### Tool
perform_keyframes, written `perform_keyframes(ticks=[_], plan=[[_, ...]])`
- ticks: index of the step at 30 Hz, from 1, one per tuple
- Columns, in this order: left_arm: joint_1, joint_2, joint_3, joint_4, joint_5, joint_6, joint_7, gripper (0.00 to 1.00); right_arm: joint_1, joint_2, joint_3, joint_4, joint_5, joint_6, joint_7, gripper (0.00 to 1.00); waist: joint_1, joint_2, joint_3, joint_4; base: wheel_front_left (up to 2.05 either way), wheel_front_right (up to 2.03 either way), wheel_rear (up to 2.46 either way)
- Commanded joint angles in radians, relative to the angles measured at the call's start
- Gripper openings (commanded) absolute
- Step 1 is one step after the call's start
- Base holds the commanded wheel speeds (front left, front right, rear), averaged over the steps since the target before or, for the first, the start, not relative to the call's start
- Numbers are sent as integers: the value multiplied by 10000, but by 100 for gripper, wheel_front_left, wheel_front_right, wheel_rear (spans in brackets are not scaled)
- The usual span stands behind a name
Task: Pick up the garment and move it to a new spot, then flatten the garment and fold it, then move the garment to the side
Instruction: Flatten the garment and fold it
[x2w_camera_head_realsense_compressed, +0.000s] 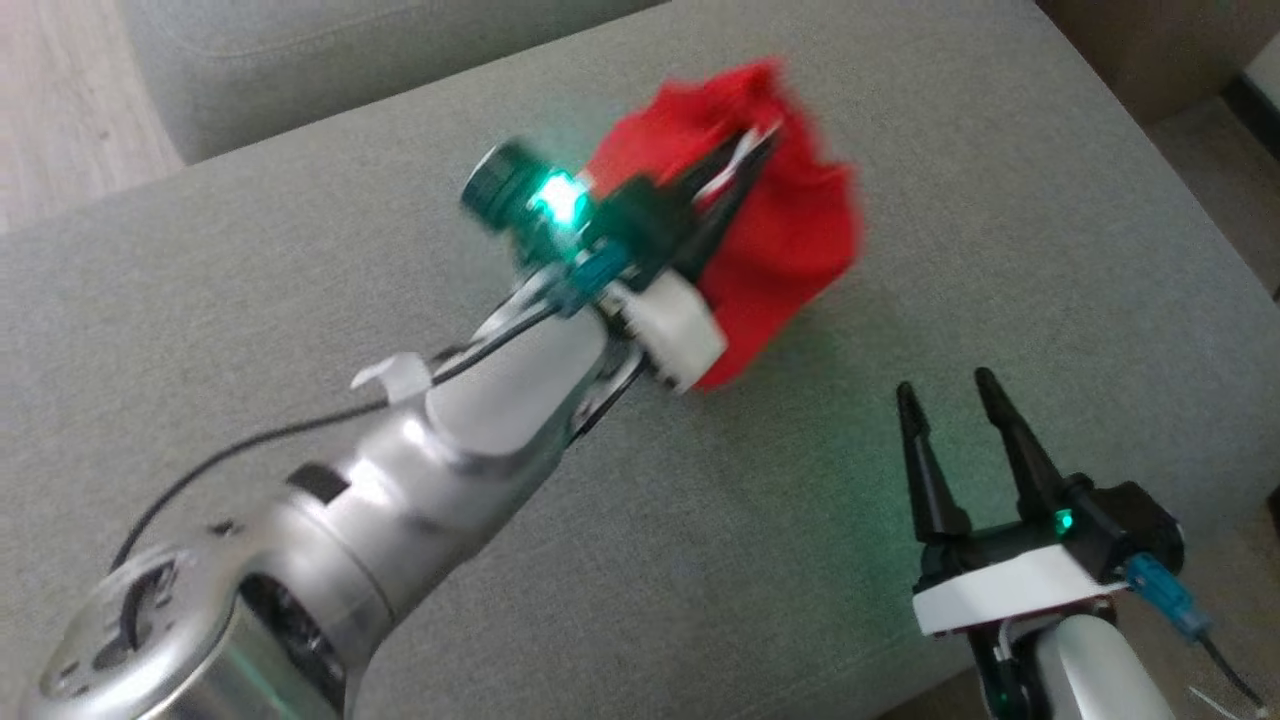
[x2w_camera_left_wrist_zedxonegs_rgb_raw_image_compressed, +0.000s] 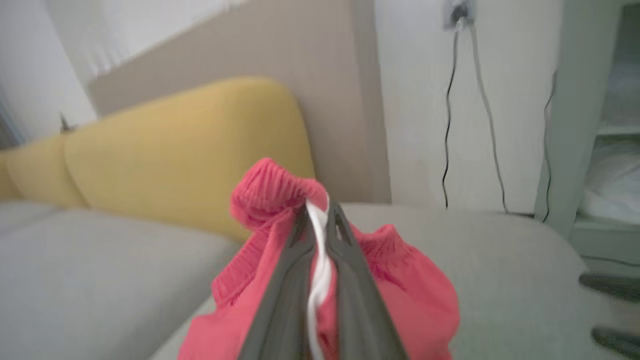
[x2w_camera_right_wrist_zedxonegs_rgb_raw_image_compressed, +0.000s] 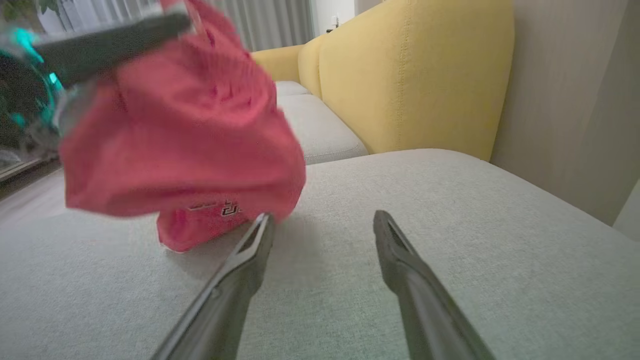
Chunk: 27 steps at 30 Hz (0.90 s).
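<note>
Head view, biggest thing first: grey seat (x2w_camera_head_realsense_compressed: 700, 560) spread wide below, bare fabric on every side for a new spot, and a yellow backrest (x2w_camera_right_wrist_zedxonegs_rgb_raw_image_compressed: 415, 75) behind it in the right wrist view. Next, red garment (x2w_camera_head_realsense_compressed: 790, 230), bunched and hanging from the left tool (x2w_camera_head_realsense_compressed: 752, 158), mostly raised off the seat, lowest fold seemingly resting on it. Left tool clenched on the waistband, ribbed hem puffed out over the fingertips in the left wrist view. Right tool (x2w_camera_head_realsense_compressed: 945, 385) released, jaws apart, grasping nothing, low over the seat just beside the hanging cloth. Smaller yet: white strip of the garment's cloth pinched between the left fingers along with the red, and a dark print (x2w_camera_right_wrist_zedxonegs_rgb_raw_image_compressed: 220, 207) on the bottom fold. Step in hand, by judgement: carrying the garment across to a new spot. To do it well: lift enough to bring the bottom fold clear of the seat, avoiding drag and snags; travel slow and level to damp any swing; watch the pinch for slipping; hold the right tool out of the path; set down on open seat, well away from the edge, with room for flattening afterwards.
</note>
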Motion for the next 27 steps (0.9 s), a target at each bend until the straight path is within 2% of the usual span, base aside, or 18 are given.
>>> perform_keyframes(ticks=[1,3,6,11,14,17,18,19,20,21,23,27], plan=[[-497,78,155,-456,151,77,-102,0,-68,-47,119,-344,60,75,-55,100,1,0,-46,148,0,0,0],[-563,164,45,-595,499,156,-116,0,-34,-47,53,-413,37,75,-55,100,1,0,-59,303,0,0,0],[-335,1078,-447,-650,1330,372,-121,0,67,-47,-212,-511,-16,75,-55,100,1,0,-108,637,0,0,0],[470,2833,-827,-657,1586,-388,226,0,355,-47,-592,-630,-143,75,-55,100,1,0,-113,1278,0,0,0],[616,3393,-907,-471,1729,-648,293,0,260,-47,-601,-687,-146,75,-55,100,1,0,49,1479,0,0,0],[577,3549,-918,-23,1830,-600,344,1,61,-47,-525,-726,-165,75,-55,100,1,0,225,1543,0,0,0],[560,3524,-851,120,1795,-472,333,26,10,-47,-495,-735,-167,75,-55,100,1,0,270,1532,0,0,0],[560,3524,-851,120,1795,-472,333,26,10,-47,-495,-735,-167,75,-55,100,1,0,270,1532,0,0,0],[571,3454,-720,239,1678,-333,314,82,-30,-47,-471,-743,-168,75,-55,100,1,0,311,1516,0,0,0],[580,3350,-588,309,1561,-202,279,100,-58,-47,-478,-741,-167,75,-55,100,1,0,349,1505,0,0,0],[572,3108,-403,327,1439,68,192,100,-44,-47,-541,-725,-156,75,-55,100,1,0,414,1495,0,0,0],[180,2688,-323,-193,2132,1507,18,100,19,-47,-790,-795,-189,75,-55,100,1,0,555,1558,0,0,0]])
